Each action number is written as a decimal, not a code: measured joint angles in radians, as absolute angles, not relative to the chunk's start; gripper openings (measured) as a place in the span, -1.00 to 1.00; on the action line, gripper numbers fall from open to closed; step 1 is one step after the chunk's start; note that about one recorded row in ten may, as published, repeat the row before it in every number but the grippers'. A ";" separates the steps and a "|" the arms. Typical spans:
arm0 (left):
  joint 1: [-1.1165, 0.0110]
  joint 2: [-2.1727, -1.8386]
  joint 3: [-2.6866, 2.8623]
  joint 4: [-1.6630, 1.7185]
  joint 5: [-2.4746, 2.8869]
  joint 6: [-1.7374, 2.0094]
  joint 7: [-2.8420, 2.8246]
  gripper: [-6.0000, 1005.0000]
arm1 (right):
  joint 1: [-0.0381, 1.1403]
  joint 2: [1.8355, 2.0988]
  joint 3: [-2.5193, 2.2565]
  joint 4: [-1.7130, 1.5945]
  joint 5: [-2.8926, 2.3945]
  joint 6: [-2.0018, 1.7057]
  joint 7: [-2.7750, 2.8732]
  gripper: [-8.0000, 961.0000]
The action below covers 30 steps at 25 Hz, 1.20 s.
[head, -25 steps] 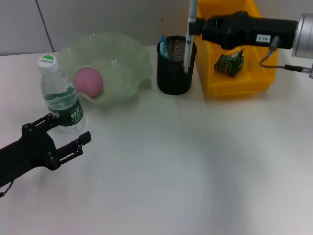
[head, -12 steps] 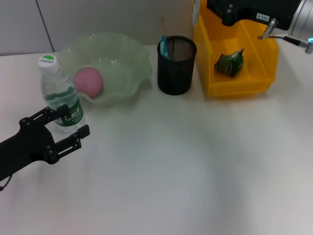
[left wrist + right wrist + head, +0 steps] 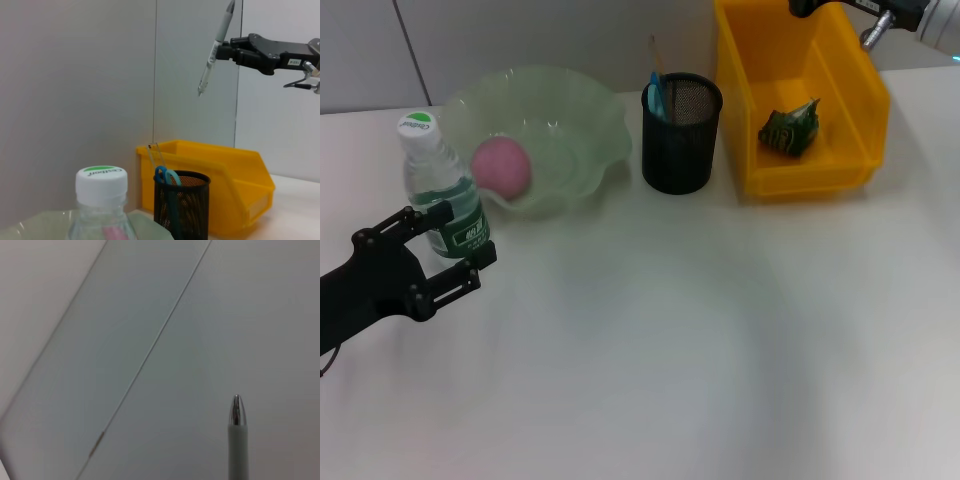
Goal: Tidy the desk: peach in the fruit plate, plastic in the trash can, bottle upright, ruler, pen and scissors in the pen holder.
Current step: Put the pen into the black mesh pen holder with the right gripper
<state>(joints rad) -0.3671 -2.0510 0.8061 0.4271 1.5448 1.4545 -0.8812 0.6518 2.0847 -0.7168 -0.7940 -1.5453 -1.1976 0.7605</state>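
Observation:
My right gripper (image 3: 231, 50) is shut on the pen (image 3: 215, 47), holding it high in the air above the back of the yellow trash can. Only the arm's edge (image 3: 840, 6) shows in the head view. Blue-handled scissors (image 3: 657, 95) and a thin ruler (image 3: 654, 55) stand in the holder. The pink peach (image 3: 501, 165) lies in the pale green fruit plate (image 3: 590, 120). The bottle (image 3: 442, 190) stands upright with its white cap on. My left gripper (image 3: 452, 245) is open just in front of the bottle. Green crumpled plastic (image 3: 788, 128) lies in the yellow trash can (image 3: 810, 175).
A grey wall runs behind the white desk (image 3: 700, 340). The plate, holder and bin line the back, with the bottle at the left.
The right arm has lifted the pen up from the pen holder's mouth and out of the head view. My left gripper has barely moved and is still beside the bottle.

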 joint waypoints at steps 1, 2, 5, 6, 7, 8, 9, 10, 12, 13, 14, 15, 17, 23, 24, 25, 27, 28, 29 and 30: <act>-0.368 -2.052 0.804 0.427 1.545 1.452 -0.881 0.49 | 0.652 2.085 -0.717 -0.792 -1.544 -1.192 0.734 -0.73; -0.369 -2.054 0.801 0.428 1.545 1.451 -0.881 0.49 | 0.653 2.085 -0.718 -0.789 -1.543 -1.188 0.697 -0.73; -0.370 -2.056 0.795 0.429 1.545 1.442 -0.881 0.49 | 0.653 2.085 -0.718 -0.780 -1.540 -1.176 0.595 -0.73; -0.370 -2.056 0.794 0.429 1.545 1.438 -0.881 0.49 | 0.653 2.085 -0.718 -0.778 -1.539 -1.172 0.569 -0.73; -0.370 -2.057 0.791 0.430 1.545 1.433 -0.881 0.49 | 0.654 2.086 -0.718 -0.775 -1.538 -1.165 0.539 -0.73; -0.370 -2.057 0.789 0.431 1.545 1.429 -0.881 0.49 | 0.654 2.086 -0.718 -0.771 -1.537 -1.162 0.516 -0.73; -0.370 -2.057 0.787 0.432 1.545 1.425 -0.881 0.49 | 0.655 2.086 -0.718 -0.764 -1.537 -1.159 0.486 -0.73; -0.370 -2.057 0.785 0.433 1.545 1.423 -0.880 0.49 | 0.656 2.086 -0.718 -0.756 -1.537 -1.153 0.442 -0.73; -0.370 -2.057 0.784 0.435 1.545 1.415 -0.880 0.49 | 0.657 2.087 -0.718 -0.740 -1.533 -1.140 0.362 -0.73; -0.370 -2.058 0.784 0.436 1.545 1.411 -0.880 0.49 | 0.657 2.087 -0.719 -0.731 -1.527 -1.135 0.321 -0.73; -0.370 -2.059 0.784 0.437 1.545 1.407 -0.880 0.49 | 0.657 2.087 -0.719 -0.718 -1.519 -1.131 0.278 -0.73; -0.371 -2.060 0.784 0.438 1.545 1.403 -0.880 0.49 | 0.657 2.087 -0.719 -0.706 -1.506 -1.129 0.230 -0.73; -0.374 -2.060 0.784 0.438 1.545 1.395 -0.880 0.49 | 0.658 2.087 -0.719 -0.682 -1.478 -1.124 0.147 -0.73; -0.380 -2.062 0.784 0.435 1.545 1.378 -0.880 0.49 | 0.660 2.088 -0.745 -0.584 -1.333 -1.118 -0.188 -0.73; -0.381 -2.064 0.784 0.433 1.545 1.371 -0.874 0.49 | 0.660 2.088 -0.753 -0.574 -1.313 -1.118 -0.233 -0.73; -0.381 -2.064 0.784 0.433 1.545 1.371 -0.874 0.49 | 0.660 2.088 -0.761 -0.566 -1.293 -1.119 -0.282 -0.73; -0.382 -2.065 0.784 0.432 1.545 1.367 -0.871 0.49 | 0.659 2.087 -0.774 -0.555 -1.272 -1.121 -0.354 -0.73; -0.382 -2.065 0.784 0.432 1.545 1.367 -0.871 0.49 | 0.658 2.087 -0.777 -0.551 -1.267 -1.122 -0.386 -0.73; -0.382 -2.066 0.784 0.432 1.545 1.364 -0.870 0.49 | 0.658 2.087 -0.780 -0.546 -1.264 -1.122 -0.428 -0.73; -0.382 -2.066 0.784 0.432 1.545 1.364 -0.870 0.49 | 0.657 2.087 -0.781 -0.542 -1.263 -1.121 -0.459 -0.73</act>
<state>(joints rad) -0.3824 -2.0658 0.7839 0.4318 1.5446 1.3644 -0.8696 0.6574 2.0874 -0.7809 -0.5419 -1.2629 -1.1215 -0.4594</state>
